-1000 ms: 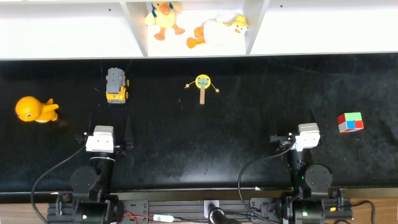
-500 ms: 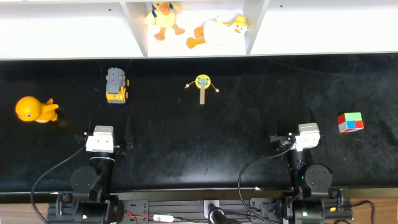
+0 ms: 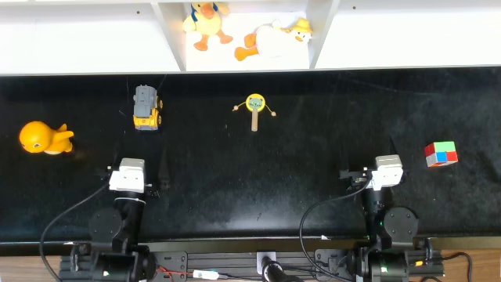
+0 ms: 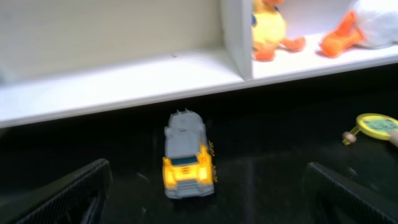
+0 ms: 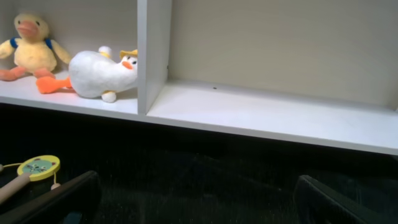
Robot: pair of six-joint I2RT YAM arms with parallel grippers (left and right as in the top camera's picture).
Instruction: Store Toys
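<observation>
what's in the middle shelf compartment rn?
Two plush toys: a yellow duck sitting upright and a white duck lying on its side. Anything behind them is covered.

The table (image 3: 329, 157) was seen from overhead; the shelf (image 5: 261, 112) was faced low by both wrist cameras, its middle compartment (image 4: 311, 57) shared.

My left arm (image 3: 127, 176) has shifted by the slightest amount. Seen from above, its wrist block now sits a touch farther right and a touch nearer my base than a second ago. That small drift came in the last half second. It is the only change I can make out.
</observation>
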